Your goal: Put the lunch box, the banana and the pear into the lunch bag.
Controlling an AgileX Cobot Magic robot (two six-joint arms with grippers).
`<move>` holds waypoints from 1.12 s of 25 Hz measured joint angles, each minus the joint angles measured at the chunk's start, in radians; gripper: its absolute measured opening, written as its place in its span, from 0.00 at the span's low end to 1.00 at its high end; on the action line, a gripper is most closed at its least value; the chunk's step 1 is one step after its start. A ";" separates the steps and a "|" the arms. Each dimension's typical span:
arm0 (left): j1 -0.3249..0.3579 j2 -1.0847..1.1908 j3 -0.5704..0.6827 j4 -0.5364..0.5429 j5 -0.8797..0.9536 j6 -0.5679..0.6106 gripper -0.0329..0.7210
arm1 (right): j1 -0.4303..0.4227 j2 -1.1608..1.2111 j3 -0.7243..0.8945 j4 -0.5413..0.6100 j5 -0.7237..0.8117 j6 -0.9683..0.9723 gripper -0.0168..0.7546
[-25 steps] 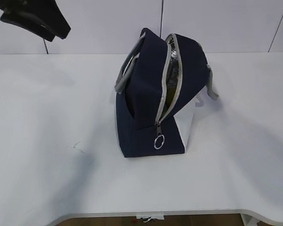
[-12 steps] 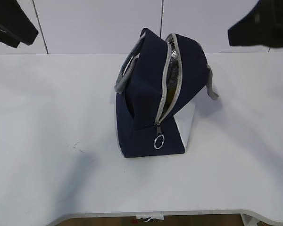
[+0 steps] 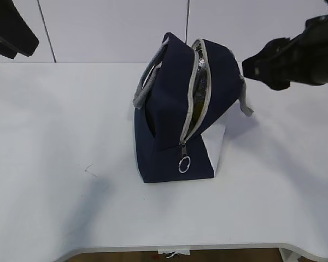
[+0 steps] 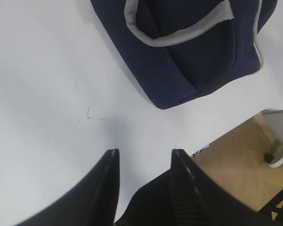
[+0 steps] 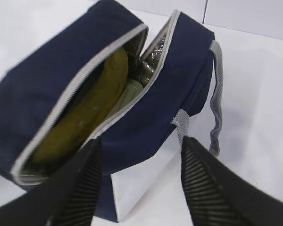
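The navy lunch bag (image 3: 167,109) stands mid-table with its zipper open and the ring pull (image 3: 185,164) hanging at the front. In the right wrist view the bag (image 5: 179,70) gapes, showing the yellow banana (image 5: 87,115) lying along the opening and the sage-green lid of the lunch box (image 5: 126,97) beside it. The pear is hidden. My right gripper (image 5: 141,141) is open and empty, hovering just above and right of the bag (image 3: 257,68). My left gripper (image 4: 145,153) is open and empty, raised at the far upper left (image 3: 11,33), over bare table beside the bag (image 4: 188,61).
The white table (image 3: 54,164) has a small scratch mark (image 3: 88,169) left of the bag. Its front edge (image 3: 208,247) runs along the bottom, with brown floor (image 4: 240,155) beyond it. A grey handle (image 3: 245,103) hangs off the bag's right side.
My right arm has come in from the upper right towards the bag's top. My left arm has drawn back to the upper left corner. The bag has not moved.
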 joint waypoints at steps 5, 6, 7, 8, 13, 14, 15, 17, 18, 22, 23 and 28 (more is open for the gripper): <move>0.000 0.000 0.000 0.002 0.000 0.000 0.40 | 0.076 0.071 0.126 0.000 -0.237 -0.112 0.55; 0.000 0.000 0.000 0.006 0.000 0.000 0.40 | 0.104 0.072 0.168 0.000 -0.300 -0.124 0.55; 0.000 0.000 0.000 0.011 0.000 0.000 0.40 | 0.128 0.072 0.209 0.000 -0.353 -0.128 0.55; 0.000 0.000 0.000 0.018 0.000 0.000 0.40 | 0.158 0.072 0.239 0.000 -0.397 -0.131 0.55; 0.000 0.000 0.000 0.024 0.000 0.000 0.40 | 0.290 0.072 0.375 0.007 -0.556 -0.137 0.55; 0.000 0.000 0.000 0.024 0.000 0.000 0.40 | 0.305 0.072 0.401 0.009 -0.601 -0.131 0.55; 0.000 0.000 0.000 0.024 0.000 0.000 0.39 | 0.316 0.072 0.423 0.013 -0.651 -0.114 0.55; 0.000 0.000 0.000 0.025 0.000 0.000 0.38 | 0.326 0.077 0.480 0.015 -0.755 -0.061 0.55; 0.000 0.000 0.000 0.025 0.000 0.000 0.38 | 0.326 0.085 0.505 0.020 -0.817 -0.028 0.55; 0.000 0.000 0.000 0.025 0.000 0.000 0.37 | 0.326 0.160 0.591 0.022 -0.967 0.080 0.55; 0.000 0.000 0.000 0.025 0.000 0.000 0.37 | 0.326 0.186 0.600 0.022 -0.983 0.104 0.55; 0.000 0.000 0.000 0.025 0.000 0.000 0.37 | 0.326 0.322 0.607 -0.021 -1.115 0.179 0.55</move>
